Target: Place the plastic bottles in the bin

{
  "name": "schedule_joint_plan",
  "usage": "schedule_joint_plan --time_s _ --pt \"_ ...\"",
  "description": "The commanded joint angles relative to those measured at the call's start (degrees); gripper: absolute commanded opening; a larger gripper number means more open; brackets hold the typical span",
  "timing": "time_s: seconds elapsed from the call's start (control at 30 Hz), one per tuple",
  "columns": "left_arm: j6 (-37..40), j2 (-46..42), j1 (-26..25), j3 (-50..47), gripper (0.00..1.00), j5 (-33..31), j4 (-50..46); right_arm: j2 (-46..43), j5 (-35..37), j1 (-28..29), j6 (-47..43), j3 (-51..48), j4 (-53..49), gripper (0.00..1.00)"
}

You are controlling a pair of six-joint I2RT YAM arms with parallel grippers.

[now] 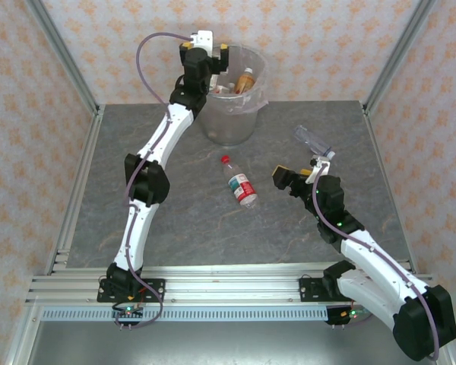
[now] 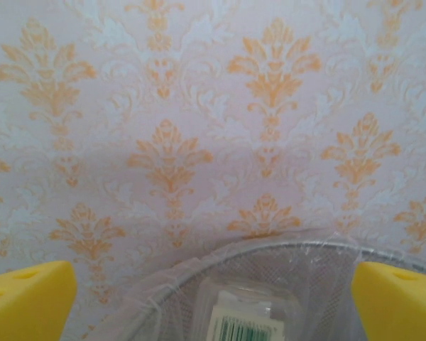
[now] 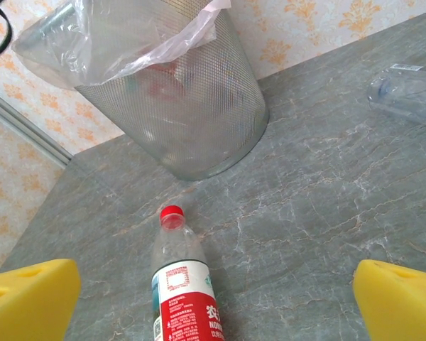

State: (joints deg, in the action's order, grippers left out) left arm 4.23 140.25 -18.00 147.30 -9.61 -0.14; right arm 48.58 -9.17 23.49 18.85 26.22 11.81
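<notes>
Grey marbled tabletop (image 1: 175, 228) carries everything. Nearest, the right pincer (image 1: 296, 176) stands wide open and empty, facing a clear plastic bottle with red cap and red-white label (image 3: 181, 284) lying on its side. It looks empty: light, thin-walled, slick and likely to roll, so clamping across the labelled body seems safest. Further right lies a clear unlabelled bottle (image 1: 313, 141). Beyond, the round greyish bag-lined bin (image 1: 232, 125) holds several bottles; the left pincer (image 1: 205, 49) hangs above its rim, open and empty.

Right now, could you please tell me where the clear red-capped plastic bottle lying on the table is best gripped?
Across its labelled middle, from above with the open right gripper: the clear red-capped bottle lies flat, its length running between the fingers.
</notes>
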Motion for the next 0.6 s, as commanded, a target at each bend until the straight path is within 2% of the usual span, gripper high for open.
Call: schedule_joint_plan --time_s 0.0,0.27,0.43,0.57 --pt "-4.1 -4.9 -0.1 3.5 1.00 1.2 -4.1 -0.8 1.5 0.3 -0.3 -0.8 0.2 0.99" --pt "-9.1 -7.7 -0.4 5.8 1.00 3.0 -16.7 0.3 10.9 0.3 1.5 0.8 -3.3 0.99" --pt "-12.6 -10.5 -0.5 4.1 1.00 3.8 -23.0 4.8 12.0 0.3 0.8 4.5 -6.8 0.99" --pt "-14.0 -14.5 -0.4 -0.7 1.00 8.5 -23.1 10.5 10.6 -0.1 -0.7 8.9 -10.0 0.99"
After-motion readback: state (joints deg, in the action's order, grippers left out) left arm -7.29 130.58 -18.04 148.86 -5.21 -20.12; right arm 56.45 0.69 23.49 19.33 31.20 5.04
